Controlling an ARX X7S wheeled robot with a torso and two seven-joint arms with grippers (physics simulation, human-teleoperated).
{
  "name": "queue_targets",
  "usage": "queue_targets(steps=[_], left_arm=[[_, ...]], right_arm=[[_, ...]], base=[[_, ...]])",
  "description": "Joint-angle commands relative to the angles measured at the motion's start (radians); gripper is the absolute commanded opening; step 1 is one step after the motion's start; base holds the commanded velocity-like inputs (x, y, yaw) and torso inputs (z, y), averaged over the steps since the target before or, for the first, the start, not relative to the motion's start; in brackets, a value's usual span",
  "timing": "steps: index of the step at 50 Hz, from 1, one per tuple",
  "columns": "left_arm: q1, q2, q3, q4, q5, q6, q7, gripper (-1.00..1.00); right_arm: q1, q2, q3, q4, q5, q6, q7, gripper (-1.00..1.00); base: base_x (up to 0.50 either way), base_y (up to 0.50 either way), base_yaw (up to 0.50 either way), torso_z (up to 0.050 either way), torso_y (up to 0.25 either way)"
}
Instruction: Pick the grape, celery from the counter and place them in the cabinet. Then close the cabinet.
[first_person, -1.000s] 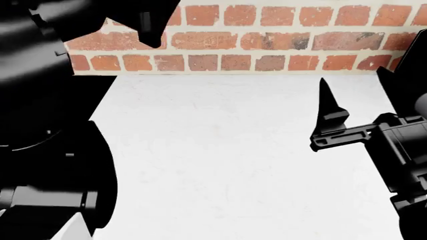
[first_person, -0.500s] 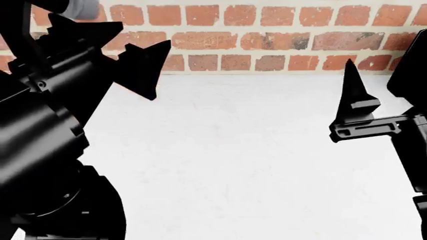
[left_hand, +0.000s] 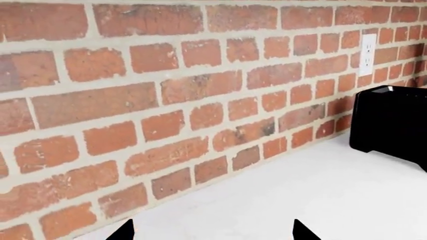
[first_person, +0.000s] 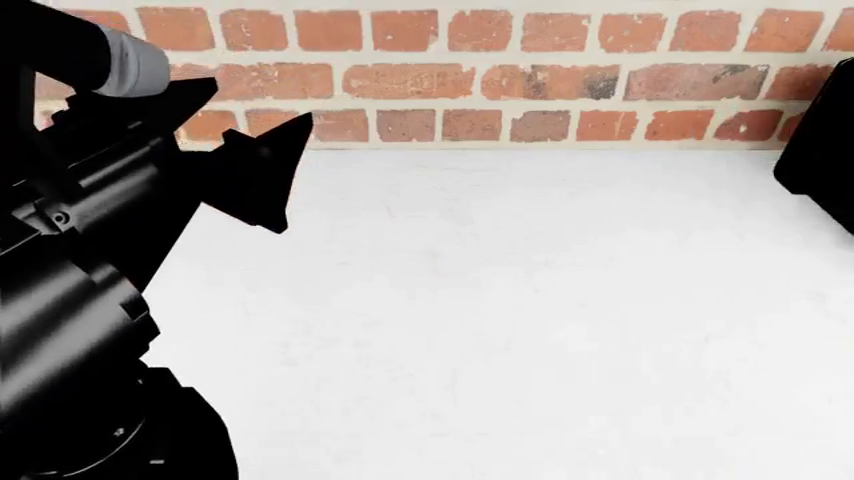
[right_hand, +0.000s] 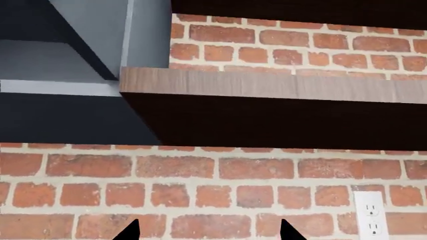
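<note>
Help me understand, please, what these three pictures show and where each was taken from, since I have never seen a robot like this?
These are simulator renders from a two-armed wheeled robot. One camera sits on its head, looking down over a white counter backed by a brick wall. The big black shape at that view's left is its left arm, ending in the left claw. The other two cameras ride near each claw. The left wrist view looks along the wall, with two finger tips at its edge and a black object I cannot identify. The right wrist view faces the wall with a wooden cabinet and an outlet. Both claws look open and hold nothing. No grape or celery appears.
</note>
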Motion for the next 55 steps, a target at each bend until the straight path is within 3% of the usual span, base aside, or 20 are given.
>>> queue_targets(steps=[1,17,27,31,40,55], left_arm=[[0.019,-0.009,-0.01,0.02,0.004,0.0,0.0,1.0],[0.027,-0.002,-0.01,0.027,0.002,0.0,0.0,1.0],[0.025,-0.002,-0.011,0.027,0.002,0.0,0.0,1.0],[0.014,0.0,-0.018,0.018,0.0,0.0,0.0,1.0],[0.004,0.004,-0.017,0.011,0.002,0.0,0.0,1.0],[0.019,0.006,-0.013,0.017,0.004,0.0,0.0,1.0]], right_arm=[[0.085,0.112,0.052,0.038,0.154,-0.009,0.091,1.0],[0.285,0.235,-0.117,0.169,0.246,-0.049,0.149,1.0],[0.315,0.246,-0.143,0.177,0.25,-0.052,0.15,1.0],[0.498,0.266,-0.307,0.241,0.226,-0.066,0.125,1.0],[0.712,0.168,-0.428,0.382,0.189,-0.091,0.057,1.0],[0.774,-0.014,-0.317,0.485,0.281,-0.257,0.074,1.0]], base=[[0.0,0.0,0.0,0.0,0.0],[0.0,0.0,0.0,0.0,0.0],[0.0,0.0,0.0,0.0,0.0],[0.0,0.0,0.0,0.0,0.0],[0.0,0.0,0.0,0.0,0.0],[0.0,0.0,0.0,0.0,0.0]])
